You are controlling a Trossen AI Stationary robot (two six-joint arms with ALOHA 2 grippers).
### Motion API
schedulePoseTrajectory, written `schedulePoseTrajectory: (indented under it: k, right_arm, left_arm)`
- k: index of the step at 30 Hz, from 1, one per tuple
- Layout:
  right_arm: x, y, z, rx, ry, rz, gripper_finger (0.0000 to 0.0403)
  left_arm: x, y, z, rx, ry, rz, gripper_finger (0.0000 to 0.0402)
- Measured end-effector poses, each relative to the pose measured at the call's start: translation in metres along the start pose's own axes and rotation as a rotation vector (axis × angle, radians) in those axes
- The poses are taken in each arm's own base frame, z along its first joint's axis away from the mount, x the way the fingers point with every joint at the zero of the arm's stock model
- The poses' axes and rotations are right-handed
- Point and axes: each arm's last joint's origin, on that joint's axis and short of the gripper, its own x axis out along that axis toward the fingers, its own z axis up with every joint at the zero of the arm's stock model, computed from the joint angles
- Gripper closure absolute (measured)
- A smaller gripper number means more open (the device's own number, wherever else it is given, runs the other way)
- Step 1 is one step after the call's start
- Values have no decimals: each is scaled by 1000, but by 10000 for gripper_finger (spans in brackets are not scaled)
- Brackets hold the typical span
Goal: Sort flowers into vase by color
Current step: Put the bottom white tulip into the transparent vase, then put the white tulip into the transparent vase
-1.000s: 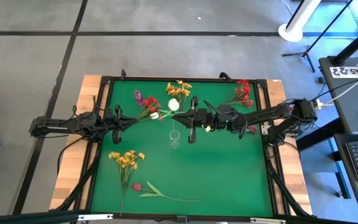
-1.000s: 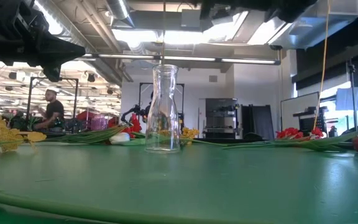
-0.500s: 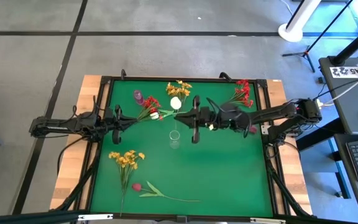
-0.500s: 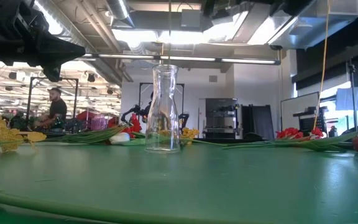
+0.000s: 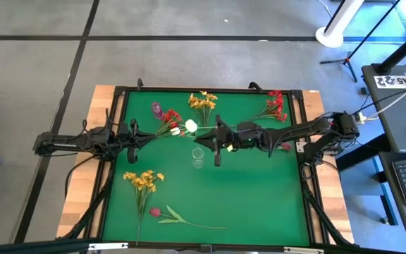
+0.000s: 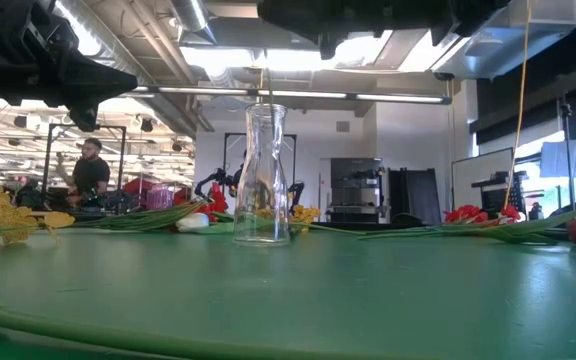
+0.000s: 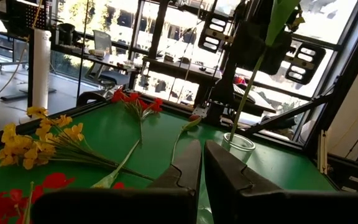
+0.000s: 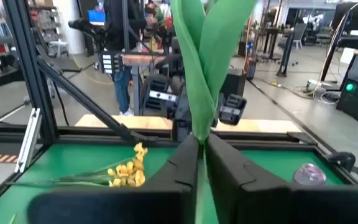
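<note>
My right gripper (image 5: pixel 211 141) reaches from the table's right to just above the clear glass vase (image 5: pixel 198 154) at mid-table and is shut on a white-bud flower (image 5: pixel 191 125). The flower's thin stem (image 7: pixel 247 99) runs down into the vase's mouth (image 7: pixel 238 140). My left gripper (image 5: pixel 146 137) waits shut over the table's left part, beside a red cluster (image 5: pixel 169 128). Lying flat on the green mat are yellow-orange clusters (image 5: pixel 203 101) (image 5: pixel 144 180), another red cluster (image 5: pixel 273 105) and a dark-red bud (image 5: pixel 155 211). My right gripper pinches the white flower's stem between its two fingers, just below the green leaves (image 8: pixel 199 127). The fingers come level from the table's right and lie across the stem. The flower stands nearly upright, slightly tilted, with its lower end (image 6: pixel 260 92) in the vase's neck.
A small purple object (image 5: pixel 156 109) lies near the far left corner of the mat. A second dark-red bud (image 5: pixel 285 147) shows under the right arm. A black frame (image 5: pixel 118 90) edges the mat. A person (image 6: pixel 90 170) stands in the room behind.
My right gripper has moved a little straight down over the vase, carrying the flower with it. The white bud has swung toward the left and near side, while the stem stays at the vase's mouth.
</note>
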Motion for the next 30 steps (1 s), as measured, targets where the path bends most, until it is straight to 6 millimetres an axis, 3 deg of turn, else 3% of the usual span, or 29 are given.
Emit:
schedulePoseTrajectory:
  k: [7, 14, 18, 21, 30]
  right_arm:
    - [-7, 0, -2, -3, 108, 5, 265]
    - [-36, -2, 2, -41, 353, 4, 177]
    - [-57, -5, 13, -62, 424, -40, 158]
    - [-64, -12, 9, -98, 508, -132, 156]
    - [-52, -61, -35, -105, 737, -284, 155]
  left_arm:
    - [0, 0, 0, 0, 0, 0, 385]
    - [0, 0, 0, 0, 0, 0, 385]
    - [0, 0, 0, 0, 0, 0, 385]
    - [0, 0, 0, 0, 0, 0, 385]
    - [0, 0, 0, 0, -1, 0, 385]
